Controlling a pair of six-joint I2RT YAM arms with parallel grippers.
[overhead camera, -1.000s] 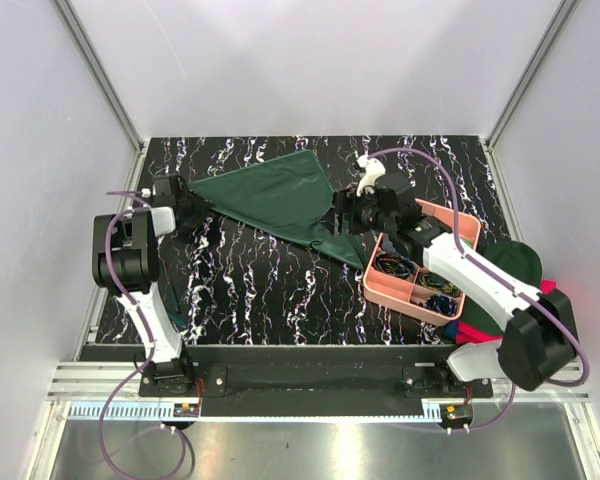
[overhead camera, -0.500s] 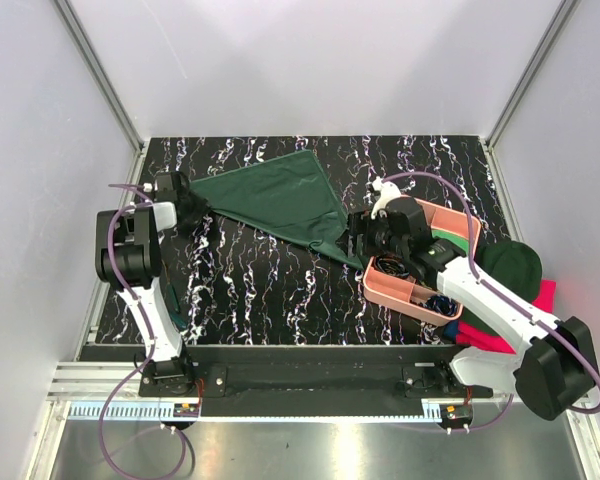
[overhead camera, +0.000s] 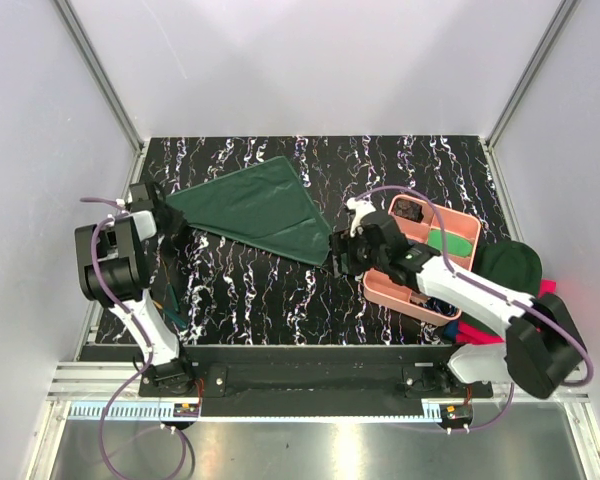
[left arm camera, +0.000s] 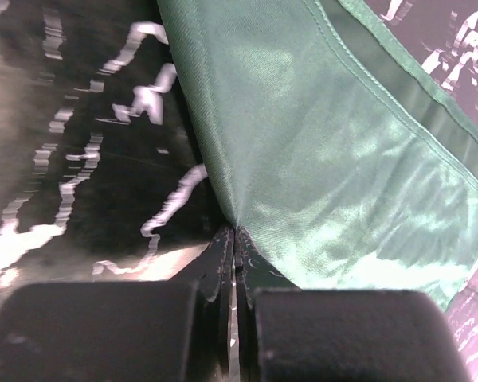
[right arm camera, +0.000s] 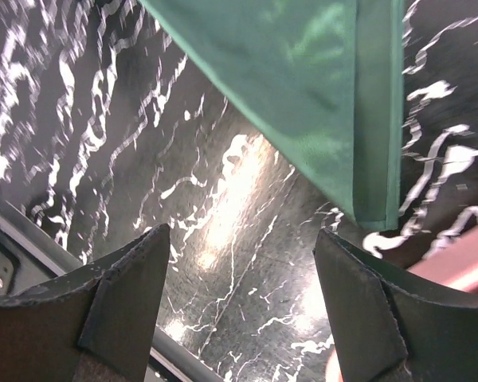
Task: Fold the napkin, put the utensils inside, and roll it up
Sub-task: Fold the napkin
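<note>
Fingertips of the left gripper [left arm camera: 233, 239] meet at the bottom centre of the left wrist view, pressed together on one corner of the napkin [left arm camera: 327, 143]. The dark green cloth fans out from that pinch toward the upper right of the frame, with a stitched hem running along its right side. The black marbled table [left arm camera: 80, 119] shows to the left of it.

In the right wrist view the right gripper [right arm camera: 240, 239] stands wide apart, with nothing between its two dark fingers [right arm camera: 127, 302] but bare table. Another corner of the napkin [right arm camera: 319, 79] hangs down from the top of that frame and ends just above the right-hand finger, unclamped.

In the top view the napkin [overhead camera: 255, 205] lies as a flat triangle in the upper middle of the table [overhead camera: 260, 290]. Its left tip is at the left gripper [overhead camera: 170, 222] and its lower right tip is just beside the right gripper [overhead camera: 338, 255]. Right of that gripper sits a pink tray [overhead camera: 380, 295], largely covered by the right arm, with a bright green piece [overhead camera: 442, 242] showing in one compartment. I cannot make out the utensils. At the right edge of the table lie a dark green round thing [overhead camera: 510, 265] and a pink-red cloth [overhead camera: 480, 332].
</note>
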